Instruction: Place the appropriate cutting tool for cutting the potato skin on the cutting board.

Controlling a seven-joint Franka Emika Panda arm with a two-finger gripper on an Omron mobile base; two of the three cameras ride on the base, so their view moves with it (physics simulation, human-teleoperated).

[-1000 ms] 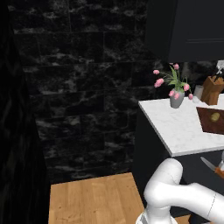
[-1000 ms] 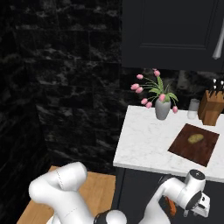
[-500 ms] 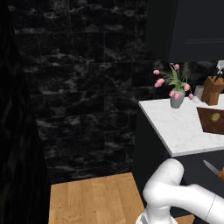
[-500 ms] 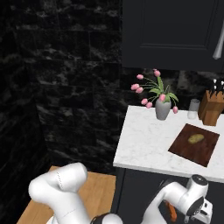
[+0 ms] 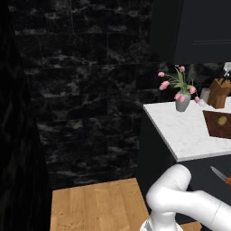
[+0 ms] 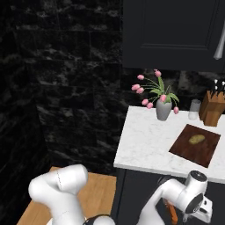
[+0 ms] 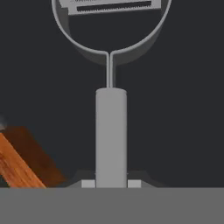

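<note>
The claw (image 7: 111,183) is clenched on the grey handle of a peeler (image 7: 111,131), whose looped head and slotted blade stand away from the fingertips in the hand view. The base views place the claw low, below the front edge of the bench (image 6: 145,145) and off its near right end, in front of the dark cabinet face. An orange-handled knife (image 5: 221,176) lies close beside it at the same low level; what it rests on cannot be told.

The cutting board (image 6: 195,145) lies flat toward the right end of the bench, with the potato (image 6: 197,139) resting on its far half. The near part of the board is bare.

Step in hand, as judged: carrying the peeler up to the board. To do it well, the arm should lift straight until the peeler's head is above the bench edge before moving inward, since the overhang is close. It should approach the bare near part of the board, lower the tool flat, and release only when the handle rests on the wood, keeping apart from the potato.

Count: one peeler, one knife, one cutting board, one potato, one vase of pink flowers (image 6: 163,110), one knife block (image 6: 212,110), one small cup (image 6: 194,110).
</note>
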